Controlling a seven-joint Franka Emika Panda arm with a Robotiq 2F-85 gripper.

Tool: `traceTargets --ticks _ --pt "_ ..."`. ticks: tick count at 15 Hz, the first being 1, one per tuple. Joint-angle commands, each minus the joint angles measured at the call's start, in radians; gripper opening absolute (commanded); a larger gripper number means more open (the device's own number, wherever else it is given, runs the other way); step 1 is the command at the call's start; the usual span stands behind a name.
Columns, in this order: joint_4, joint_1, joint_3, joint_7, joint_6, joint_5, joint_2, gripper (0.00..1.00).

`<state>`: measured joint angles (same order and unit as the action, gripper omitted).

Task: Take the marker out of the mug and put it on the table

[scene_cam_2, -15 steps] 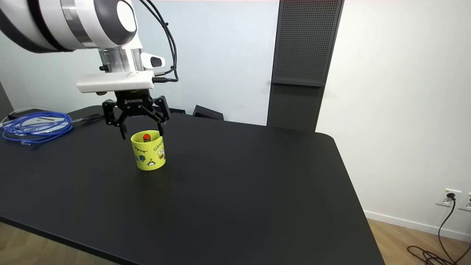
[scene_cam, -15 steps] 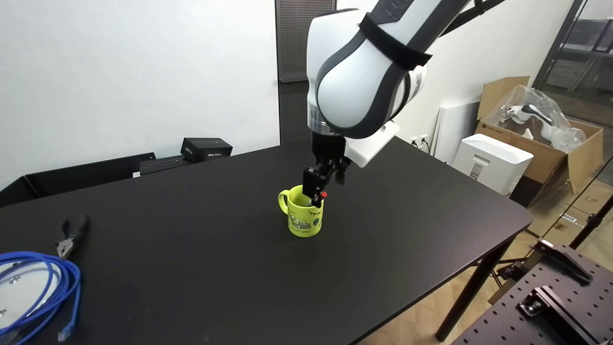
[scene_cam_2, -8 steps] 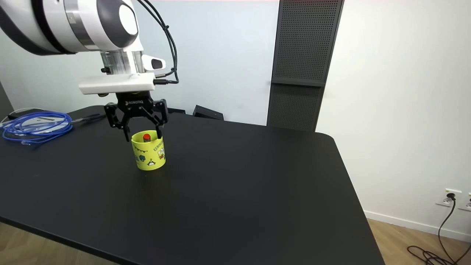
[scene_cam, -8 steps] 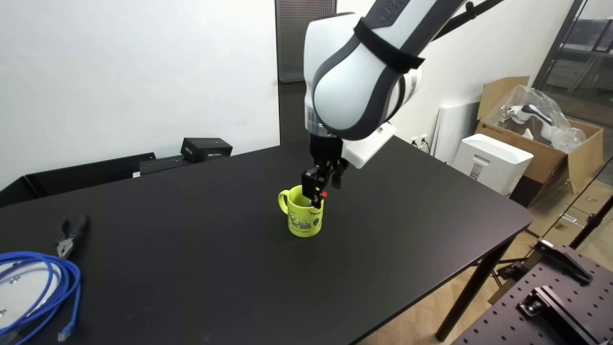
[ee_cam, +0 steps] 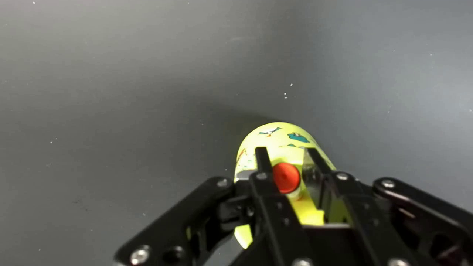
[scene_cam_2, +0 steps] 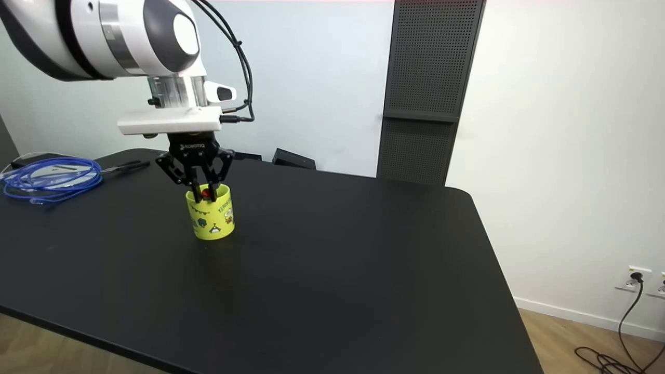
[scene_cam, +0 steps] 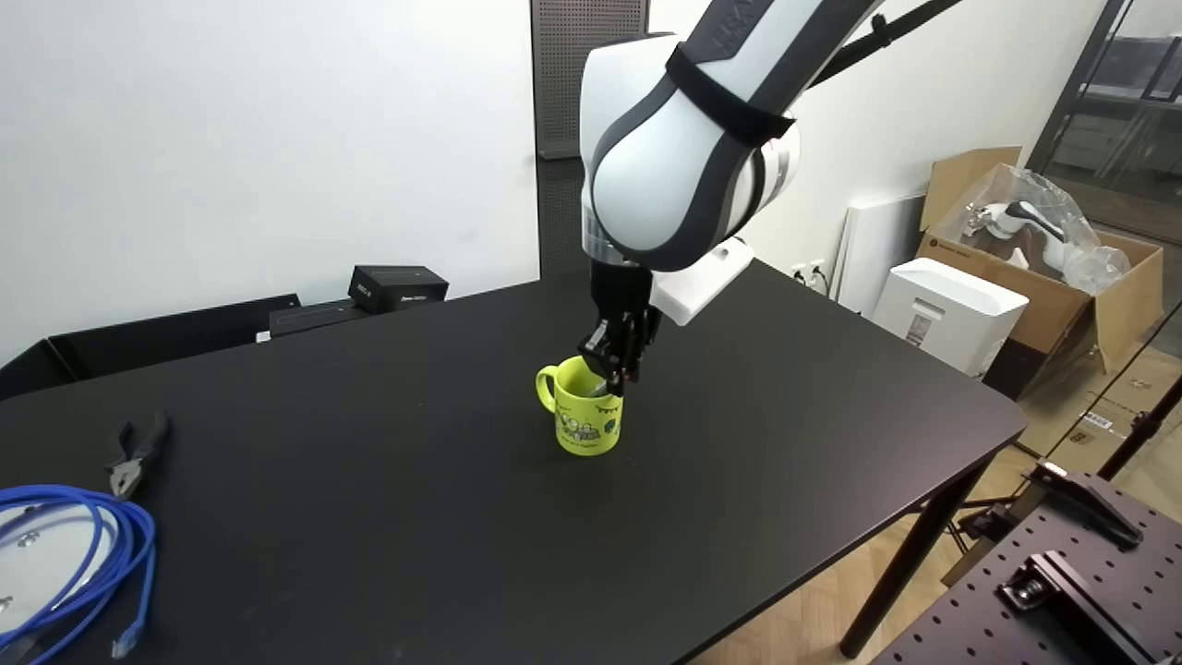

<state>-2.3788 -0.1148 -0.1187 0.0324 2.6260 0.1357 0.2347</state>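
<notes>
Black table (scene_cam_2: 363, 270): mug (scene_cam_2: 213, 223) upright, marker (ee_cam: 286, 177) inside, gripper (ee_cam: 288, 154) straddling its red end.

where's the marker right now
The marker is inside the yellow-green mug, red end up between the fingers of the hand. In the wrist view that red end shows right of and below the picture's centre.

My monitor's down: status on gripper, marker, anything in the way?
Gripper straddling marker, firm grip unclear. Marker leaning inside mug. Its rim sits close, may snag.
</notes>
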Motion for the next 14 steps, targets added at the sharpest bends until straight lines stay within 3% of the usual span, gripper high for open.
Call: traceTargets --ticks 1,2,8,14 --pt "0.026 0.006 0.001 0.028 -0.004 -0.026 0.018 0.02" --pt "0.025 0.006 0.0 0.032 -0.004 -0.029 0.014 0.06" --pt "-0.012 -0.001 -0.01 0.055 -0.003 -0.033 -0.062 0.06" --pt "-0.086 -0.016 -0.032 0.093 -0.066 -0.03 -0.27 0.06"
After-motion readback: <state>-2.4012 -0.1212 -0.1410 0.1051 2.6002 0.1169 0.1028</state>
